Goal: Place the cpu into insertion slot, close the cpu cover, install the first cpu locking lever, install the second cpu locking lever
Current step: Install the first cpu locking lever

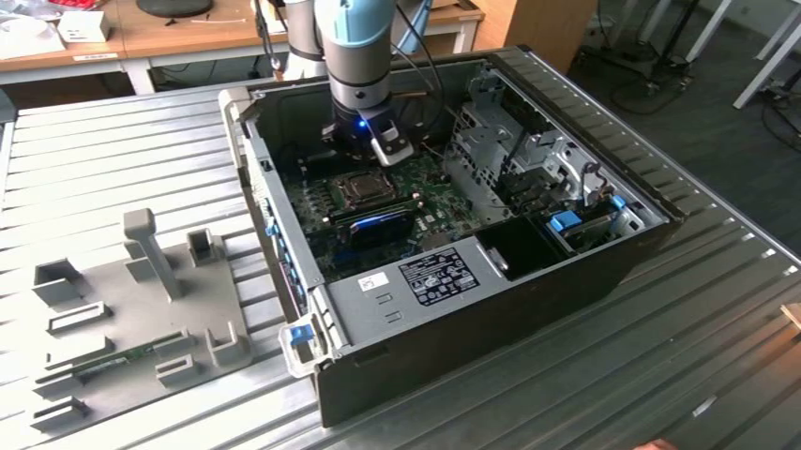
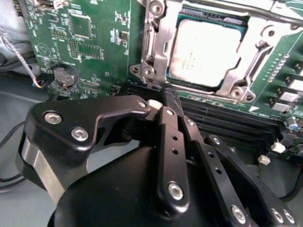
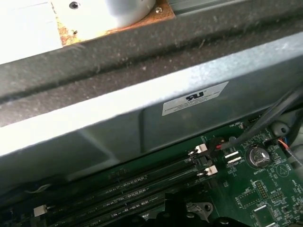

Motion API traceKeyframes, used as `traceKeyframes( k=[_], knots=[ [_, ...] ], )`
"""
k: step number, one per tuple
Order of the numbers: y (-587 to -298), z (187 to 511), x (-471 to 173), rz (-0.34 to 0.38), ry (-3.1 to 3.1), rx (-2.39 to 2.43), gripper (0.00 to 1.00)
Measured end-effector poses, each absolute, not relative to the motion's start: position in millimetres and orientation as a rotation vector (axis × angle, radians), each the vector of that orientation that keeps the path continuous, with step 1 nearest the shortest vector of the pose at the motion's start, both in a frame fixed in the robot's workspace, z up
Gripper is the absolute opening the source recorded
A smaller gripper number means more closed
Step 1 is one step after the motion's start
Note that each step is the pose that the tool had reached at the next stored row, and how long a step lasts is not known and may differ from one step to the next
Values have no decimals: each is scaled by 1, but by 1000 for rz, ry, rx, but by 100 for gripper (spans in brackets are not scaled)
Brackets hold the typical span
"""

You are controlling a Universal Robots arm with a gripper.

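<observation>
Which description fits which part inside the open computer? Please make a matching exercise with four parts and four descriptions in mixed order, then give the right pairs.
Parts:
1. cpu
2. cpu cover
3. coin battery
4. memory slots

Descriptions:
A. long, narrow and black
B. pale, flat square face
C. round, sitting in a black holder
D. silvery metal frame with a large square window

Right pairs: 1-B, 2-D, 3-C, 4-A.

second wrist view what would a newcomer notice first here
The pale cpu stands out first, sitting in the window of the silvery cover on the green board. In front of it the black gripper looms large, close to the dark memory slots.
</observation>
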State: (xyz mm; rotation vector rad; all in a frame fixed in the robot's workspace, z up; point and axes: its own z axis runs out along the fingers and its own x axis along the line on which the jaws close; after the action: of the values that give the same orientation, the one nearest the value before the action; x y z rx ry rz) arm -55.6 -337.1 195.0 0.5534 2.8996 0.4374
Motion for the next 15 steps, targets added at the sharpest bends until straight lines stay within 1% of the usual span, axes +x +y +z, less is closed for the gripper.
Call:
traceKeyframes(
  k=[15],
  knots=[
    [-339,195,-56,435,2885,545,10]
  ],
)
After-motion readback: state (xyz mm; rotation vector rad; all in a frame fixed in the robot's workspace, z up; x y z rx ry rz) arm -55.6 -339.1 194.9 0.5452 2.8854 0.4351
